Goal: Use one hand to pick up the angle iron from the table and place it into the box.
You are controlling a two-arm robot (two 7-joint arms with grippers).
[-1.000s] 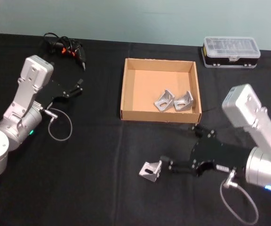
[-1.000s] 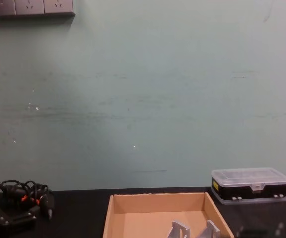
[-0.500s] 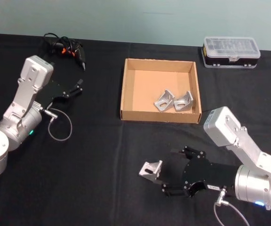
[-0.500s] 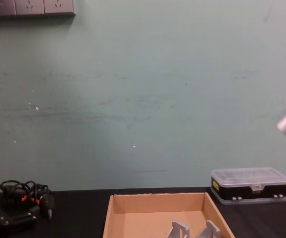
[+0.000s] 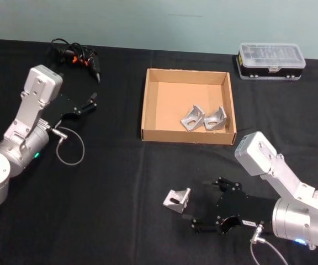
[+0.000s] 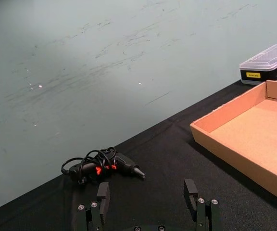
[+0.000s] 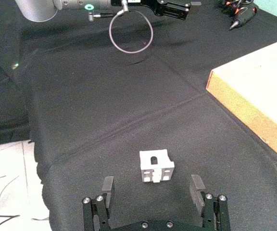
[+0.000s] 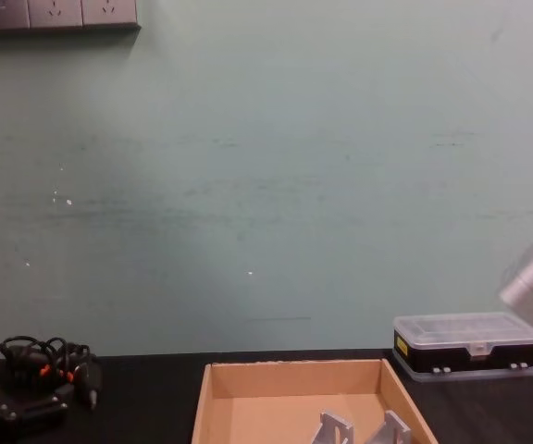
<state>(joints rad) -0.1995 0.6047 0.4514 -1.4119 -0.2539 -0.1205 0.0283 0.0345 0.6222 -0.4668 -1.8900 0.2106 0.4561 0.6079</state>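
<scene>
Head view: I see the angle iron (image 5: 176, 200) lying on the black desk (image 5: 120, 182), in front of the box (image 5: 186, 136), well apart from it and on my side of it.
Angle iron: a small silver-grey metal bracket bent into an L, with ribbed sides and a slotted hole in the face that stands up; it rests loose on the desk, touched by nothing.
Right hand: my right hand (image 5: 206, 203) hangs low over the desk just to the right of the bracket. Its jaws are spread wide and hold nothing. In the right wrist view the bracket sits just ahead of the gap between the two fingers, touching neither.
Left hand: my left hand (image 5: 91, 102) is parked over the far left of the desk, near a tangle of black cables (image 5: 76, 55). Its jaws are open and empty.
Box: brown cardboard with low walls; two similar brackets (image 5: 204, 118) lie side by side in its near right corner.
Plastic case: the clear-lidded black plastic case (image 5: 270, 61) stands at the desk's far right, beyond the box.
</scene>
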